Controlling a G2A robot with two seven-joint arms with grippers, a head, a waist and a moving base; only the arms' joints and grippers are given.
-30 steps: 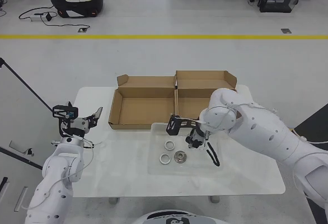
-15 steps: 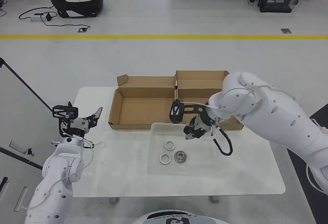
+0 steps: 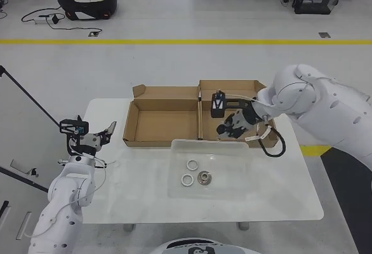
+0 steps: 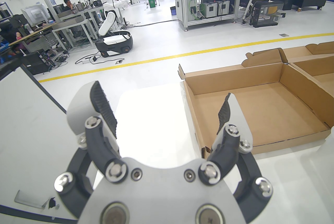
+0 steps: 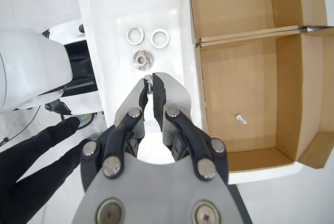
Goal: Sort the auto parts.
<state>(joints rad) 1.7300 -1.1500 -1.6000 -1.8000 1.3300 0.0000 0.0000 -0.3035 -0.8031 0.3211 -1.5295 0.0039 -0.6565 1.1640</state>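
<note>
My right gripper [image 5: 149, 84] is shut on a small silver bolt [image 5: 148, 81] and hangs over the right cardboard box [image 3: 259, 141] near its front wall. Another bolt [image 5: 240, 119] lies on that box's floor. Two metal rings [image 5: 135, 35] [image 5: 159, 38] and a flanged hub [image 5: 142, 60] rest in the clear plastic tray [image 3: 237, 190], also seen from above as rings [image 3: 192, 165] [image 3: 186, 180] and hub [image 3: 204, 177]. My left gripper [image 4: 167, 107] stands open and holds nothing, over the table's left edge, beside the left cardboard box [image 4: 263, 107].
The two open cardboard boxes [image 3: 164, 124] sit side by side at the back of the white table [image 3: 129, 190], with the tray right in front of them. A slanted white panel [image 3: 14, 127] stands to the left of the table.
My right gripper has lifted out of the tray with the bolt and swung back and to the right, over the right box. The left arm has kept still.
</note>
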